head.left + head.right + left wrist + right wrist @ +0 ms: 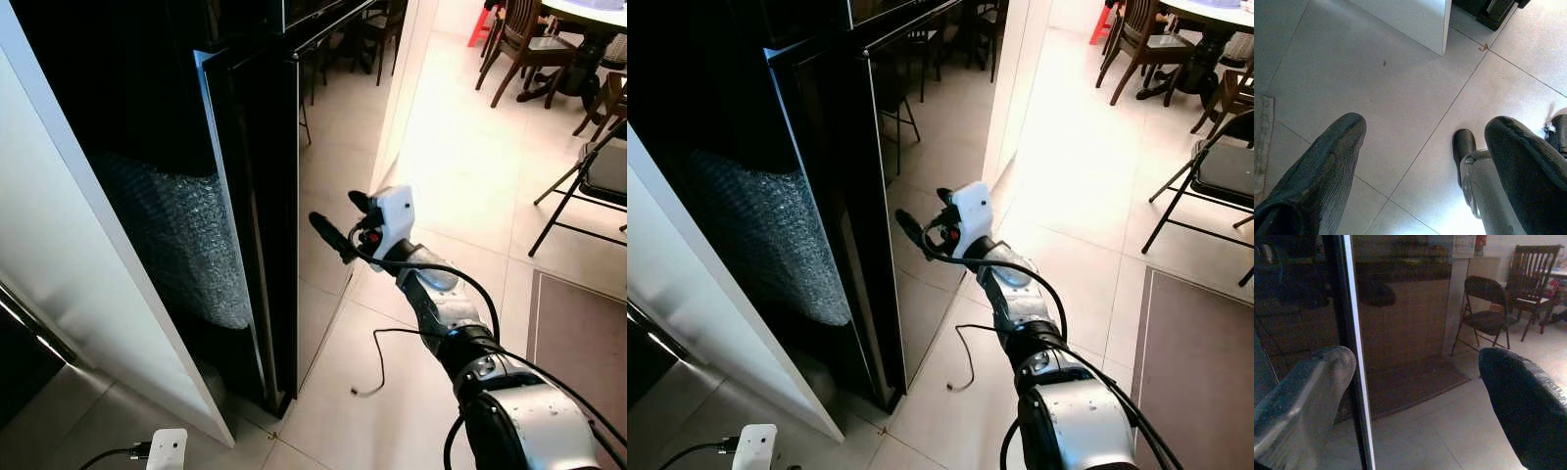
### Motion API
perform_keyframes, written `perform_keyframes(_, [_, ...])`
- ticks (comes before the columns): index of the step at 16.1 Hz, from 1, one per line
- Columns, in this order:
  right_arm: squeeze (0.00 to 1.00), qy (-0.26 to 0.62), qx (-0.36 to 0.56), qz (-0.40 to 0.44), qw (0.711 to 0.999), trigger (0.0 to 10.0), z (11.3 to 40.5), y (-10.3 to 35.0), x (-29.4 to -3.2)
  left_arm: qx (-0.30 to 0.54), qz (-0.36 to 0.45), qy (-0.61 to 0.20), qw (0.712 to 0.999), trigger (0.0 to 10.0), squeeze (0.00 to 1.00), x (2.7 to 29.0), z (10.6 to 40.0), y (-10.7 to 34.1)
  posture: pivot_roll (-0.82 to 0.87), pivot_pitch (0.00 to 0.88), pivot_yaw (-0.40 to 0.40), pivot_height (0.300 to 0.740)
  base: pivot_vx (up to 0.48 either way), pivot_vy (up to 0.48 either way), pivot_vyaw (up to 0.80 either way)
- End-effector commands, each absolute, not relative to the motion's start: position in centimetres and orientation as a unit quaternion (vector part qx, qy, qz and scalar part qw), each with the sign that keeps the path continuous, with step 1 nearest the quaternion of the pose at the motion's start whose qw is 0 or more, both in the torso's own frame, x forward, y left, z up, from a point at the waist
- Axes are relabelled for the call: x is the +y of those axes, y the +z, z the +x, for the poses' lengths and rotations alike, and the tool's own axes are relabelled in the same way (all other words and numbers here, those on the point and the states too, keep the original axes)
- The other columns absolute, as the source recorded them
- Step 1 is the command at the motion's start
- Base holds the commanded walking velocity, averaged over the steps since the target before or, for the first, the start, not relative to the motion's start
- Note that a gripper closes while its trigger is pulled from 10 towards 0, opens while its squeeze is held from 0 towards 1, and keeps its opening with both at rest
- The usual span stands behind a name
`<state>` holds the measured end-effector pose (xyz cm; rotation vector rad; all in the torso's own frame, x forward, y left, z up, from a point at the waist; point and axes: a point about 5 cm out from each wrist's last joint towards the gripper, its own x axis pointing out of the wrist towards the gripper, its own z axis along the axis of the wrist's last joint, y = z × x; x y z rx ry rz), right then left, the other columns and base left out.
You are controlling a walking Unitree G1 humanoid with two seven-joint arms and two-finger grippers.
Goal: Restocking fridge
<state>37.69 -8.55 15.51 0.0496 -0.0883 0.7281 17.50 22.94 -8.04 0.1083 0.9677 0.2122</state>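
Fridge door, glossy black, stands ajar on the left, its edge turned toward the robot, with a bubble-wrapped panel showing in the dark gap behind it. Right claw is raised just beside that edge, fingers spread wide and empty, likely lined up to catch the door and swing it. Left claw hangs idle over the tiled floor, wide too.

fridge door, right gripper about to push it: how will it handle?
The black fridge door is tall and glossy, so probably heavy and slippery for fingers. It likely swings stiffly on hinges, not flexing. The right gripper has open jaws near its edge, where a push seems easiest.
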Motion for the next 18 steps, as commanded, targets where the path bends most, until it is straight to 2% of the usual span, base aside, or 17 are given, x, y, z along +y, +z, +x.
perform_keyframes(1, [0.00, 0.362, -0.049, 0.020, 0.931, 10.0, 37.7, 15.9, -8.4, 0.473, 0.049, 0.102, 0.874, 10.0, 0.00, 22.7, 17.1, -8.3, -0.06, 0.000, -0.042, 0.740, 0.000, 0.000, 0.00])
perform_keyframes(11, [0.00, 0.431, -0.025, 0.016, 0.902, 10.0, 36.7, 15.5, -2.9, 0.475, 0.049, 0.098, 0.873, 10.0, 0.00, 22.6, 16.9, -8.4, -0.04, 0.000, -0.047, 0.740, 0.000, 0.000, 0.00])
perform_keyframes(15, [0.00, 0.438, -0.018, 0.008, 0.899, 10.0, 36.6, 15.3, -2.4, 0.475, 0.048, 0.098, 0.873, 10.0, 0.00, 22.6, 16.8, -8.4, -0.04, 0.000, -0.048, 0.740, 0.000, 0.000, 0.00])
perform_keyframes(18, [0.00, 0.421, -0.019, -0.002, 0.907, 10.0, 37.0, 15.6, -3.0, 0.474, 0.049, 0.098, 0.874, 10.0, 0.00, 22.6, 16.9, -8.4, -0.04, 0.000, -0.047, 0.740, 0.000, 0.000, 0.00])
